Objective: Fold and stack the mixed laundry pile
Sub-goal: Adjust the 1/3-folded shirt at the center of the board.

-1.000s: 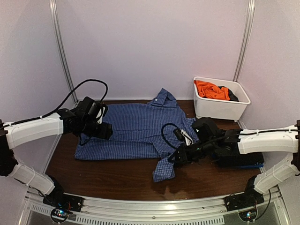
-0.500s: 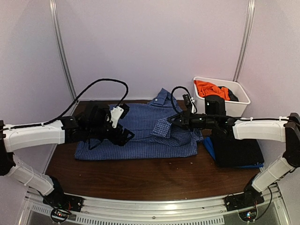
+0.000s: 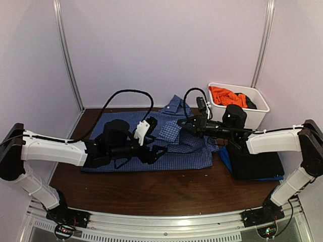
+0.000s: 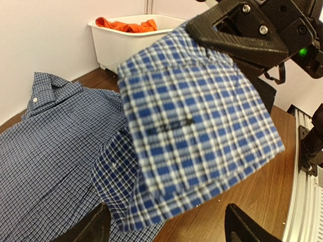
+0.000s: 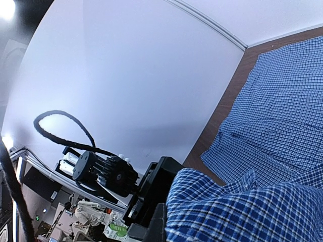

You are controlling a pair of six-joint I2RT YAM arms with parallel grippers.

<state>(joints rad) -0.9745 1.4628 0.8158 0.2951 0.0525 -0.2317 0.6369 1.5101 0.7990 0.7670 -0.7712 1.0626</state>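
Note:
The blue-and-white checked collared shirt (image 3: 128, 126) lies spread across the middle of the table. My right gripper (image 3: 181, 125) is shut on its sleeve cuff (image 3: 171, 131) and holds it lifted over the shirt's right half. In the left wrist view the cuff (image 4: 202, 126) hangs large and close under the right gripper's black fingers (image 4: 237, 30). My left gripper (image 3: 159, 151) stands open just in front of the cuff, with nothing between its fingers (image 4: 96, 227). The right wrist view shows the held cuff (image 5: 242, 206) low in the frame. An orange T-shirt (image 3: 226, 96) and a black piece (image 3: 251, 103) lie in the tub.
The white tub (image 3: 237, 117) stands at the back right. A flat stack of black cloth on blue cloth (image 3: 252, 164) lies under my right arm at the right side. Bare wooden table (image 3: 166, 189) shows along the front. Walls close in the sides and back.
My right gripper has carried the sleeve from the table's front up and back over the shirt. My left arm has swung right toward the cuff and its jaws have widened.

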